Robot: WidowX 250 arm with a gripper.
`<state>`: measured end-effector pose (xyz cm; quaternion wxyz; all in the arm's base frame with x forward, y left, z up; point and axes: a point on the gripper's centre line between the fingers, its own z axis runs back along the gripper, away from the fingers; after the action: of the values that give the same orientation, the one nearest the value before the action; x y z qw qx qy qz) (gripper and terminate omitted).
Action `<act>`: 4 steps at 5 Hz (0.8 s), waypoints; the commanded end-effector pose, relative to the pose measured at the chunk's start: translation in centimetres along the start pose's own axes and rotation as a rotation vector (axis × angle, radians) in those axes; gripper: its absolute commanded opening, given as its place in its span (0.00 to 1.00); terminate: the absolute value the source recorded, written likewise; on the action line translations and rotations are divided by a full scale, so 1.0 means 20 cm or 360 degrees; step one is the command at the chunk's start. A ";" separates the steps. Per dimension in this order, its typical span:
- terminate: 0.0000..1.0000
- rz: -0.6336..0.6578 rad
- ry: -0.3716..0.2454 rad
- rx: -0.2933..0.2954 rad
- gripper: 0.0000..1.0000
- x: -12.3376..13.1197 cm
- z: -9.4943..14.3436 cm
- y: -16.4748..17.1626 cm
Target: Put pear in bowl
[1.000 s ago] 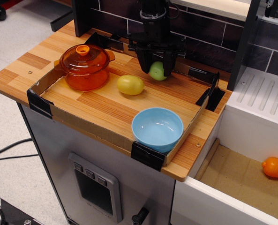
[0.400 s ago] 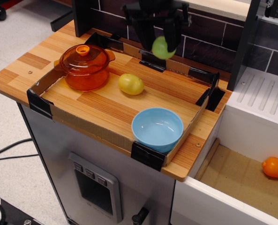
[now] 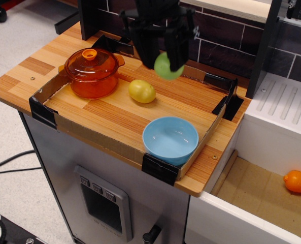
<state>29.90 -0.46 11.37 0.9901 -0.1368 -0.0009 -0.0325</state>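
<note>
1. From my remote station I see the gripper (image 3: 162,57) above the wooden counter (image 3: 18,76), its two dark fingers (image 3: 176,48) closed on the pear (image 3: 165,66), which hangs in the air clear of the board.
2. The bowl (image 3: 170,140), light blue and holding nothing, sits at the near right corner of the cardboard-edged tray (image 3: 97,136); I use it as my landmark.
3. The pear is well behind the bowl and a little to its left, raised above the tray floor.
4. A yellow fruit (image 3: 141,91) lies on the tray behind and left of the bowl, below and to the left of the held pear.
5. An orange lidded pot (image 3: 91,72) stands far left of the bowl, lid on.
6. An orange vegetable (image 3: 298,181) lies in the sink (image 3: 252,193) to the right of the bowl, well apart from it.
</note>
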 end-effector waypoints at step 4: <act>0.00 -0.0130 0.0064 0.0147 1.00 -0.06 -0.15 0.02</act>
<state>28.12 -1.35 7.00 0.9922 -0.0970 0.0358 -0.0689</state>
